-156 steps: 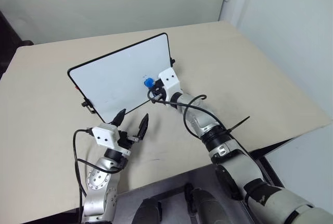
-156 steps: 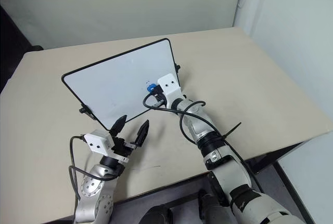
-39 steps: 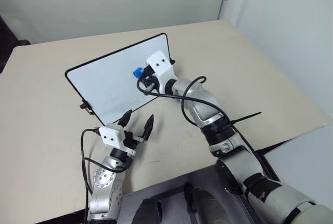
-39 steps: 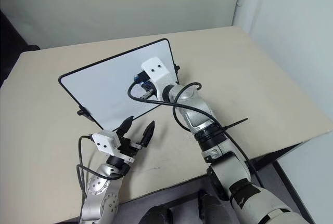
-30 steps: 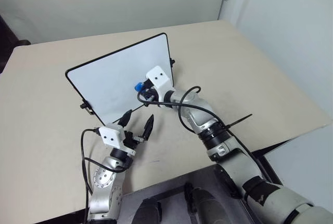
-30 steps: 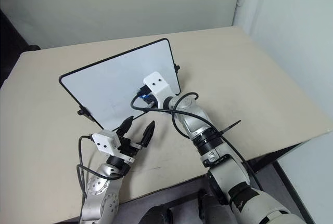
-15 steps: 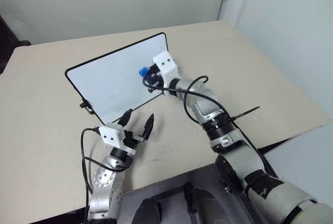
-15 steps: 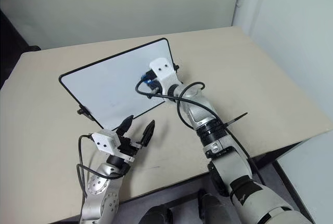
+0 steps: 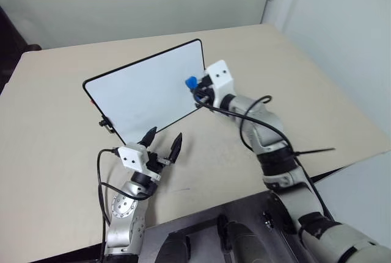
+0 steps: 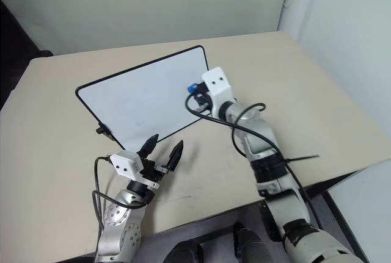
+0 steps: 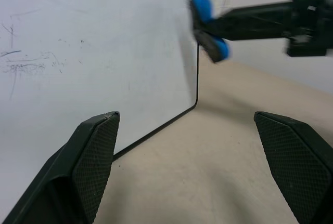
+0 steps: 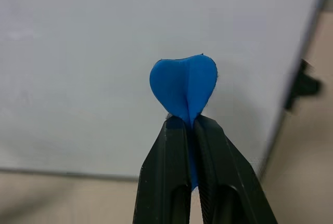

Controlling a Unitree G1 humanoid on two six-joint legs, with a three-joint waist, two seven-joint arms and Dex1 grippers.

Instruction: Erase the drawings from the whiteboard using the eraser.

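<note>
Blue eraser [image 12: 183, 86] pinched (half hidden) in right claw [image 12: 188, 130], whiteboard [image 9: 146, 92] behind

We see a plain indoor test space, most like a laboratory or an office room fitted out for robot trials. A large beige table [image 9: 293, 80] with a bare matte top stands against a pale greenish wall [image 9: 134, 0], and a white wall panel [image 9: 342, 37] closes the room on the right. The table carries one small prop, a whiteboard [image 9: 146, 92] on black clip feet. Exposed black cables [image 9: 107, 180] run along the robot's arms, as on experimental hardware. We find no domestic furnishing, merchandise or workshop tooling, so we cannot name the room more closely.
</note>
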